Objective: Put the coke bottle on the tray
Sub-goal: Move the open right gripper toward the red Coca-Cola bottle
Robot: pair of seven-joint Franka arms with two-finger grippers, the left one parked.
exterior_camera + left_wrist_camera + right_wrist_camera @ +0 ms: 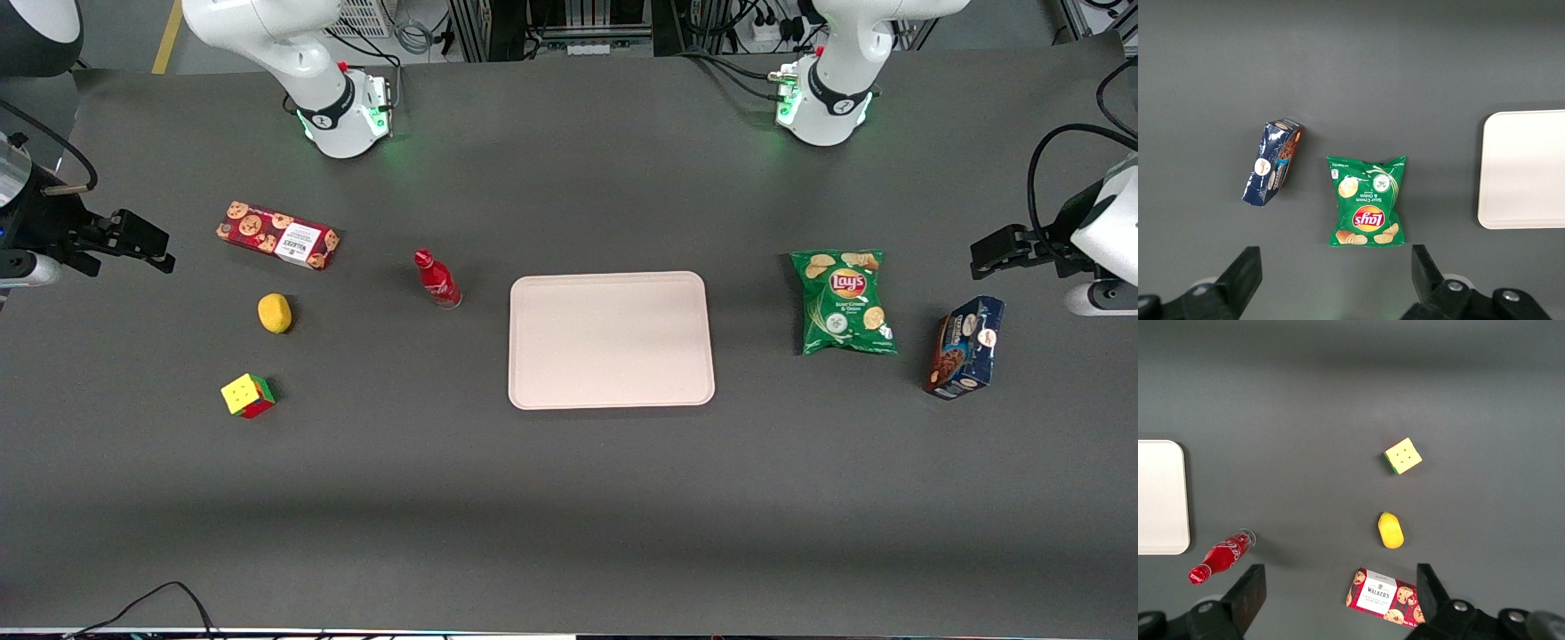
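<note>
While the hand (pixel 142 242) sits parked at the working arm's end of the worktop (pixel 569 498), fingers spread wide and holding nothing, nothing has been picked up yet. The small slim red coke bottle (pixel 436 279) with red cap stands upright on the worktop just beside the large flat pale pinkish-beige tray (pixel 612 340), apart from its rim, near the tray's corner farther from the front camera. The tray is bare.

Risks from here, my read:
- Bottle is tall, narrow and light; a finger clipping the cap on approach would tip it, and it would roll.
- Grasping high on the neck could let it swing or slip; a body grasp looks safer.
- The red cookie box (pixel 277 236) lies between hand and bottle; a low traverse could knock it.
- Release above the tray rim could topple it.
</note>
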